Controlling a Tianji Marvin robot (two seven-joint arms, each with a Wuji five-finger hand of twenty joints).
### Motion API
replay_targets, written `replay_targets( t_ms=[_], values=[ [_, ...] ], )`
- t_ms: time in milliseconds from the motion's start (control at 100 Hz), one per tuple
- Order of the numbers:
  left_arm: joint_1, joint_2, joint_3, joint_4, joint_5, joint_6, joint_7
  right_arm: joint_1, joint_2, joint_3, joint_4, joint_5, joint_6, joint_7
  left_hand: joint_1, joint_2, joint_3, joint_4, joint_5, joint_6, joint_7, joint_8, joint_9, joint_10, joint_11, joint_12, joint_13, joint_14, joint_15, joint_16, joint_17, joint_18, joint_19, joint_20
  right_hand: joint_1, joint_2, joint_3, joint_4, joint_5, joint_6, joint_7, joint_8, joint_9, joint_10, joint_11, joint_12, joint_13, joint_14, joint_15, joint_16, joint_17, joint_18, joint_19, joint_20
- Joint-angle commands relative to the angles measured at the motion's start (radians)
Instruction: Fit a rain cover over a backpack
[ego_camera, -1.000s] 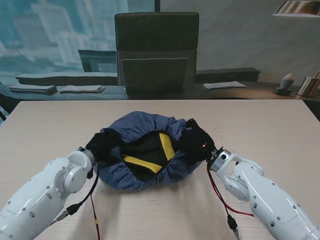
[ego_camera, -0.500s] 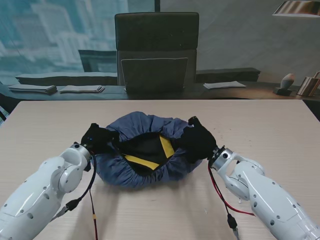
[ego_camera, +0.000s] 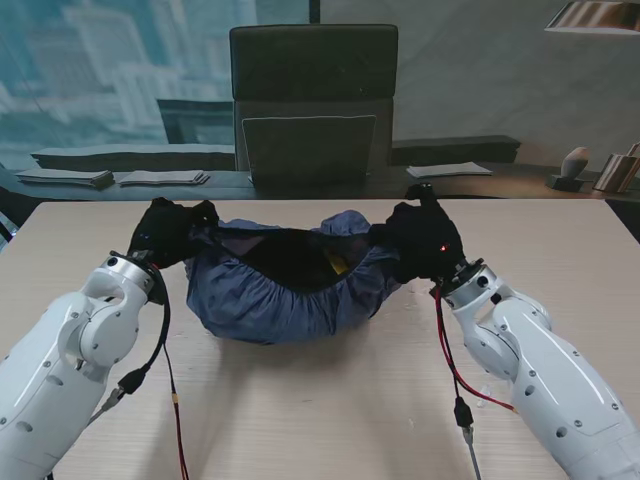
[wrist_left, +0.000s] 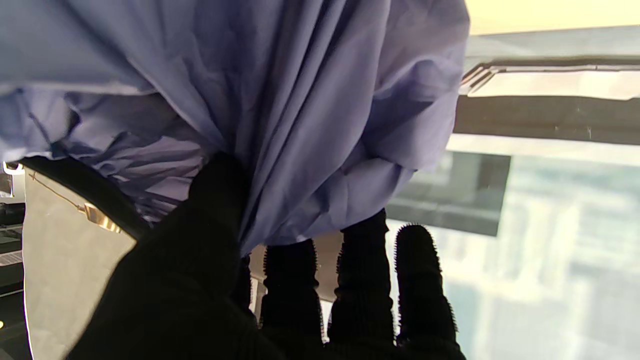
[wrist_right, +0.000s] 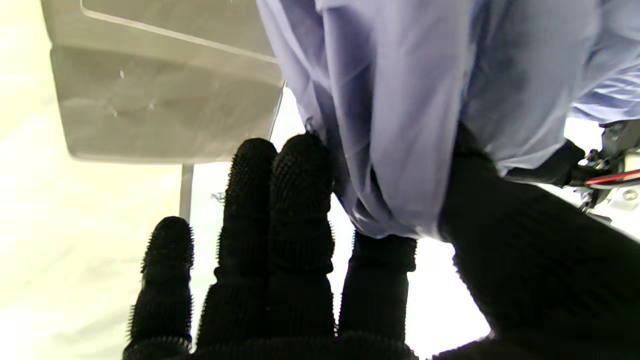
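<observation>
Fabric first: the rain cover is thin, matte blue-grey cloth, gathered into fine puckers along its elastic rim and hanging in soft folds like a shallow hammock slung between the two hands over the middle of the pale wood-grain table. In the left wrist view the rain cover falls in long pleats bunched to a knot; in the right wrist view the rain cover shows the same smooth, slightly glossy drape.

The backpack sits inside the cover's open mouth, and only a dark interior with a small flash of yellow trim is visible; its shape and straps are hidden by the cloth. Whether the bundle's underside touches the table cannot be told. The far rim of the cover is partly lost behind the pack.

Both hands wear black knitted gloves with nubbed fingertips. The left hand grips the cover's left edge; in its wrist view the left hand pinches the gathered cloth between thumb and the fingers, which stand fairly straight. The right hand clasps the right edge; its wrist view shows the right hand with the thumb pressed on the fold and the index finger under it, the other fingers extended and close together
</observation>
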Motion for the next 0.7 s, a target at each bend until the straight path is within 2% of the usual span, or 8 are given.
replay_targets(
  t_ms=[0, 240, 300, 390, 400, 460, 610, 690],
  values=[
    [-0.002, -0.008, -0.013, -0.024, -0.031, 0.000, 0.028, 0.005, -0.014, 0.006, -0.013, 0.018, 0.037, -0.024, 0.057, 0.052, 0.056, -0.028, -0.037, 0.009, 0.054, 0.031, -0.009, 0.004, 0.001, 0.018, -0.023, 0.015, 0.027, 0.023, -0.012, -0.027, 0.027, 0.023, -0.003, -0.012, 0.077, -0.023, 0.034, 0.036, 0.078, -0.010, 0.027, 0.079, 0.030, 0.004, 0.040, 0.000, 0.027, 0.006, -0.025, 0.025, 0.005, -0.015],
    [-0.019, -0.006, 0.017, 0.009, -0.051, 0.023, -0.007, 0.012, -0.018, -0.026, 0.024, 0.039, 0.141, 0.031, 0.090, 0.072, -0.033, -0.002, -0.030, -0.046, 0.042, 0.021, -0.017, -0.004, -0.014, -0.003, -0.039, 0.003, 0.003, 0.008, -0.025, -0.057, 0.023, 0.020, -0.006, 0.020, 0.041, -0.018, 0.021, 0.016, 0.070, -0.007, 0.009, 0.070, 0.026, 0.000, 0.039, 0.003, 0.028, 0.004, -0.019, 0.031, 0.008, -0.016],
    [-0.027, -0.004, 0.037, 0.028, -0.063, 0.042, -0.033, 0.017, -0.018, -0.043, 0.037, 0.049, 0.172, 0.083, 0.082, 0.057, -0.025, 0.005, -0.009, -0.052, 0.039, 0.001, 0.001, 0.000, -0.027, -0.018, -0.023, 0.013, -0.005, -0.001, -0.012, -0.047, 0.026, 0.020, -0.004, 0.041, 0.016, -0.011, 0.012, 0.009, 0.062, 0.001, -0.001, 0.068, 0.022, -0.001, 0.032, 0.004, 0.021, 0.001, -0.023, 0.030, 0.004, -0.017],
    [-0.047, 0.000, 0.071, 0.075, -0.077, 0.048, -0.060, 0.026, -0.013, -0.067, 0.051, 0.062, 0.193, 0.176, 0.021, 0.005, 0.090, -0.013, 0.040, -0.069, 0.024, -0.018, 0.035, 0.012, -0.081, -0.039, -0.008, 0.035, -0.037, -0.034, -0.002, -0.027, 0.031, 0.024, -0.007, 0.090, -0.035, 0.004, -0.004, 0.002, 0.048, 0.001, -0.018, 0.063, 0.012, -0.004, 0.019, 0.001, 0.015, 0.001, -0.031, 0.023, -0.005, -0.022],
    [-0.050, 0.000, 0.075, 0.080, -0.077, 0.048, -0.062, 0.028, -0.012, -0.071, 0.054, 0.063, 0.196, 0.181, 0.018, 0.004, 0.092, -0.014, 0.042, -0.072, 0.022, -0.019, 0.035, 0.011, -0.087, -0.043, -0.005, 0.019, -0.040, -0.037, -0.002, -0.027, 0.031, 0.024, -0.006, 0.090, -0.038, 0.005, -0.005, 0.000, 0.047, 0.001, -0.020, 0.062, 0.012, -0.004, 0.020, 0.000, 0.015, 0.001, -0.031, 0.023, -0.005, -0.022],
    [-0.063, 0.004, 0.099, 0.110, -0.069, 0.050, -0.075, 0.044, -0.011, -0.100, 0.078, 0.069, 0.209, 0.208, 0.007, 0.002, 0.100, -0.018, 0.048, -0.090, 0.015, -0.020, 0.034, 0.006, -0.117, -0.065, -0.005, 0.003, -0.068, -0.056, -0.006, -0.023, 0.027, 0.023, -0.005, 0.095, -0.047, 0.007, -0.008, -0.004, 0.045, 0.000, -0.024, 0.059, 0.009, -0.006, 0.020, -0.003, 0.015, 0.002, -0.028, 0.027, -0.003, -0.022],
    [-0.088, 0.010, 0.150, 0.173, -0.056, 0.067, -0.090, 0.082, -0.008, -0.173, 0.140, 0.077, 0.231, 0.226, -0.009, -0.004, 0.109, -0.017, 0.061, -0.106, 0.002, -0.020, 0.004, 0.018, -0.172, -0.138, -0.029, 0.014, -0.116, -0.091, -0.018, -0.019, 0.025, 0.022, 0.004, 0.099, -0.065, 0.015, -0.013, -0.012, 0.044, 0.000, -0.024, 0.050, 0.008, -0.008, 0.025, -0.009, 0.012, 0.001, -0.021, 0.026, 0.001, -0.021],
    [-0.097, 0.012, 0.169, 0.196, -0.052, 0.079, -0.096, 0.095, -0.007, -0.202, 0.161, 0.084, 0.249, 0.250, -0.003, 0.000, 0.082, -0.006, 0.066, -0.110, -0.008, -0.021, -0.027, 0.023, -0.146, -0.199, -0.044, 0.014, -0.128, -0.111, -0.024, -0.020, 0.026, 0.023, 0.003, 0.114, -0.074, 0.016, -0.021, -0.016, 0.042, 0.000, -0.032, 0.046, 0.003, -0.010, 0.021, -0.009, 0.008, 0.000, -0.021, 0.026, 0.001, -0.021]
  ],
)
